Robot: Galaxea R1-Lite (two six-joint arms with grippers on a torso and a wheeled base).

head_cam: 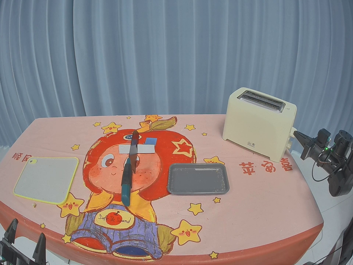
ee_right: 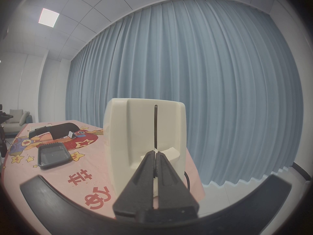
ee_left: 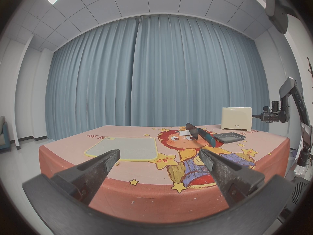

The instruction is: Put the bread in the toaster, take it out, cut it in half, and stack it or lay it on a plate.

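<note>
A: If the table point(head_cam: 257, 207) is read as a dial with twelve at the curtain, where does the toaster point(head_cam: 257, 127) stand?

B: At about two o'clock, upright, near the far right edge. Its lever point(ee_right: 160, 154) sits at the low end of the slot in the end wall.

A: And the right gripper point(head_cam: 295, 132)?

B: At three o'clock of the toaster, off the table's edge. Its fingers are pressed together with nothing between them, tips right at the lever, seemingly touching it.

A: Is the bread in the slots?

B: I cannot tell; the slots face upward and their inside is too dim to read.

A: The left gripper point(ee_left: 158, 154)?

B: Spread wide and empty, low at seven o'clock, just off the near edge.

A: What lies between?

B: A cutting board point(head_cam: 47, 179) with a yellow rim lies flat at nine o'clock. At the centre is a knife point(head_cam: 127, 170), its teal handle toward six and its blade propped on a small white block point(head_cam: 147, 149) toward twelve. A grey plate point(head_cam: 198, 179) lies at three o'clock of the knife, near it but apart.
</note>
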